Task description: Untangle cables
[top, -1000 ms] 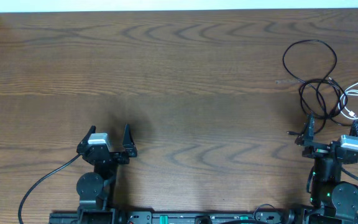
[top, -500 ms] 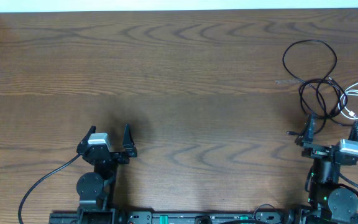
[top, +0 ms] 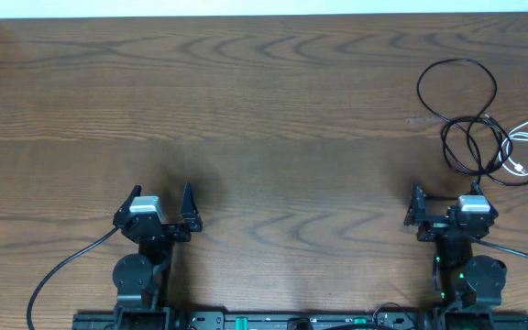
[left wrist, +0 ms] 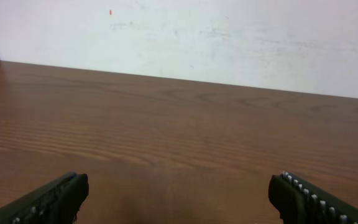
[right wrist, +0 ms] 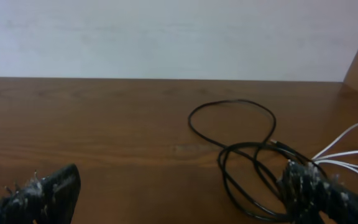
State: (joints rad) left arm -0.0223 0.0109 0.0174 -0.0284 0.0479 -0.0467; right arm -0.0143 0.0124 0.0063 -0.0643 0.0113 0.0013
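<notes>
The cables lie at the table's far right: black cables (top: 470,120) in overlapping loops, crossed by a white cable (top: 525,136) that runs to the table edge. In the right wrist view the black loops (right wrist: 232,101) and the white cable (right wrist: 347,133) lie ahead and to the right. My right gripper (top: 445,197) stands open just short of them, a little to their left, holding nothing. Its right finger (right wrist: 316,190) overlaps the nearest loop in that view. My left gripper (top: 161,194) is open over bare wood at the near left, far from the cables.
The wooden table (top: 264,119) ends at a white wall along the back. A thick black arm wire (top: 62,266) curves off the left gripper's wrist at the near edge. The left wrist view shows only wood and wall beyond the left gripper (left wrist: 179,183).
My right gripper has moved left along the near edge, away from the table's right side, staying open. The cables and the left arm have not moved.
</notes>
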